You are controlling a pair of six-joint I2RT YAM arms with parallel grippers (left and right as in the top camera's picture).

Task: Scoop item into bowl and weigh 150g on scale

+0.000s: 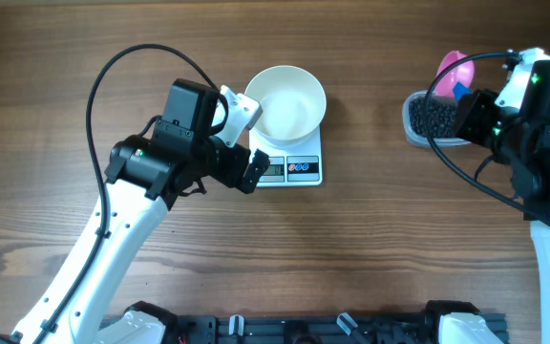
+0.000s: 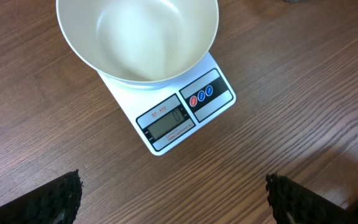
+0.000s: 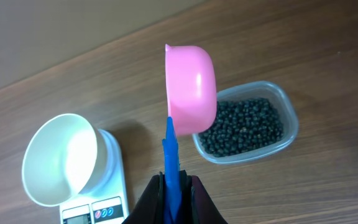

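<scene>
Left pincer (image 2: 176, 202) spread near front edge of scale (image 2: 185, 118), right pincer (image 3: 174, 186) pinching pink scoop (image 3: 191, 87) high above tub (image 3: 291, 118)

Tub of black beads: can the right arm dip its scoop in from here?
Probably yes. The right gripper is shut on the blue handle of the pink scoop, which hangs well above the open-topped tub; nothing lies between them.

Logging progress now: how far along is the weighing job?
Done: the empty bowl sits on the scale. In hand: the right gripper is shut on the pink scoop, held well above the tub of black beads. Still to do: no beads are in the bowl yet, so all scooping and weighing remain.
</scene>
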